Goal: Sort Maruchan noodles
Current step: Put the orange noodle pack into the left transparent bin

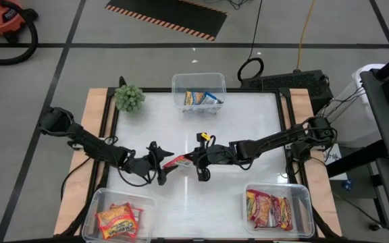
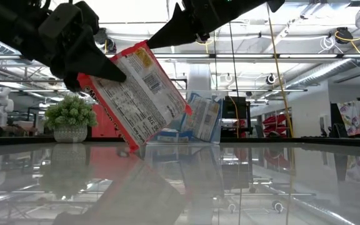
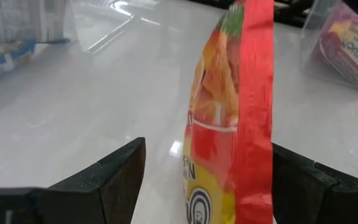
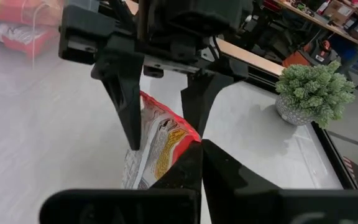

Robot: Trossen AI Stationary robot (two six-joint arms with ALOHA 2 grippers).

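Observation:
A red-and-white Maruchan noodle packet [image 1: 177, 162] hangs tilted over the middle of the table. My right gripper [image 1: 196, 162] is shut on it and reaches in from the table's right. My left gripper [image 1: 159, 167] comes in from the left and stands open. Its two fingers [image 3: 120, 171] straddle the packet [image 3: 235, 124], one on each side. Other noodle packets lie in clear tubs: blue-and-white ones [image 1: 201, 99] at the far edge, orange-yellow ones [image 1: 117, 219] near left, red ones [image 1: 269, 209] near right. My right gripper pinches the packet's upper corner [image 4: 182, 142] between its two shut fingers. The fingers come from the table's right, slanting a little downward. The packet hangs tilted below them, with its lower corner [image 2: 133, 149] close to the table. Whether that corner touches the table, I cannot tell.
A small green plant [image 1: 130, 98] in a pot stands at the far left corner. The three clear tubs sit at the far middle [image 1: 181, 84], the near left [image 1: 94, 202] and the near right [image 1: 304, 196]. The white tabletop [image 1: 248, 128] lies bare between them.

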